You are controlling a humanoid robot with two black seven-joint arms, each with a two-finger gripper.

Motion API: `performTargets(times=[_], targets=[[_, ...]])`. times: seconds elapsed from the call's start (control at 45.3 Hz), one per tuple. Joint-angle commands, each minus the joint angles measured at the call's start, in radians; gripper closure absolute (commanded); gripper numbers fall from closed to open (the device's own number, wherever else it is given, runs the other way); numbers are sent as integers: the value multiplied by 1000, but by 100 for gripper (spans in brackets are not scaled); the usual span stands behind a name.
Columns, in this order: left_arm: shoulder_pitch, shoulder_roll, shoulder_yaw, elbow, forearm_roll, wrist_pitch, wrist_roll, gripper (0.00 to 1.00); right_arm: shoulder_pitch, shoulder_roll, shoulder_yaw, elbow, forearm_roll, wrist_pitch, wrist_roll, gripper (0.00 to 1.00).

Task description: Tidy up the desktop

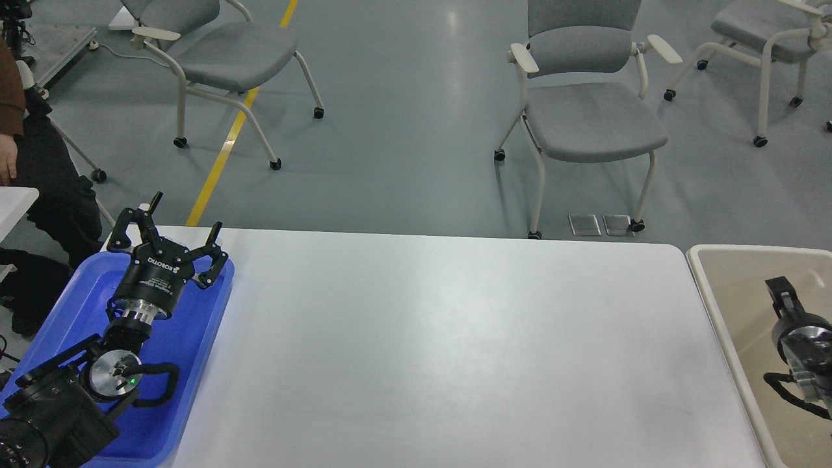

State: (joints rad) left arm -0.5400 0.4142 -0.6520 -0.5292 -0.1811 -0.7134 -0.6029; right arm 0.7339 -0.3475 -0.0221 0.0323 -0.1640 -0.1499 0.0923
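The white desktop (455,344) fills the middle of the head view and is bare. My left gripper (186,212) hangs over the far end of the blue tray (71,296) at the desktop's left edge; its fingers are spread open and hold nothing. My right gripper (778,287) is over the beige bin (731,279) at the right edge. It is seen end-on and dark, so its fingers cannot be told apart. No loose object shows near it.
Grey wheeled chairs (588,110) stand on the floor beyond the desktop's far edge. A seated person (26,162) is at the far left. A yellow floor line (227,136) runs behind the tray.
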Motion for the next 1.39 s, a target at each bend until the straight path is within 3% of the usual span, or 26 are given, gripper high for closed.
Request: performTargets(times=[0.0,0.331,0.53,0.596,0.773,0.839,1.06,1.237,1.369], targets=[[0,0,0,0,0,0,0,2,136,-16,57,0,1,7,0,0],[0,0,0,0,0,0,0,2,351,-44,73,37,3,62,12,0],[0,0,0,0,0,0,0,2,383,-74,214,115,3,69,21,0],[0,0,0,0,0,0,0,2,381,-106,234,173,3,73,55,0],[0,0,0,0,0,0,0,2,374,-217,329,423,1,78,237,0],[0,0,0,0,0,0,0,2,355,-254,442,541,-15,79,271,0],[0,0,0,0,0,0,0,2,263,-252,663,675,-103,82,279,0],[0,0,0,0,0,0,0,2,180,-232,784,738,-114,87,368,0],[0,0,0,0,0,0,0,2,133,-216,807,741,-114,128,377,0]])
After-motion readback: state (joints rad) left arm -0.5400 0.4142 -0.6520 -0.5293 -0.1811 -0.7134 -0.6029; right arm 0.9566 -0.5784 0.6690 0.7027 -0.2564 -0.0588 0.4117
